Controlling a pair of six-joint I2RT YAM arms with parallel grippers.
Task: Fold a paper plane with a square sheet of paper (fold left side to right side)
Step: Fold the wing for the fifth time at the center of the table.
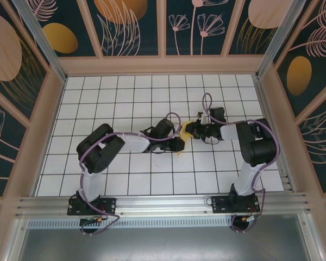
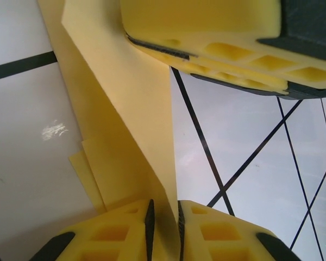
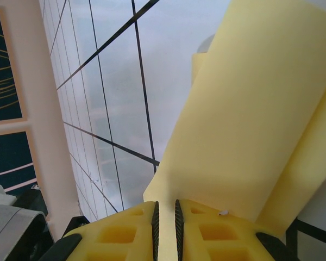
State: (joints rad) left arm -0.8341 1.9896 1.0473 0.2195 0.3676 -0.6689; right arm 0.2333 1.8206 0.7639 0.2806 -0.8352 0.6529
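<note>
The paper (image 1: 181, 134) already carries several folds: overlapping layers and a slanted edge show in the left wrist view. There is no finished dart shape, so I judge the task partway, with more creasing left. It sits mid-worktop (image 1: 125, 92), between the 2 arms, which bend inward from either side until their tips almost meet. The right end effector (image 3: 165, 209) is slightly open at 1 edge. The left end effector (image 2: 164, 211) has paper in a narrow slit between its fingers; whether it grips, I cannot tell.
</note>
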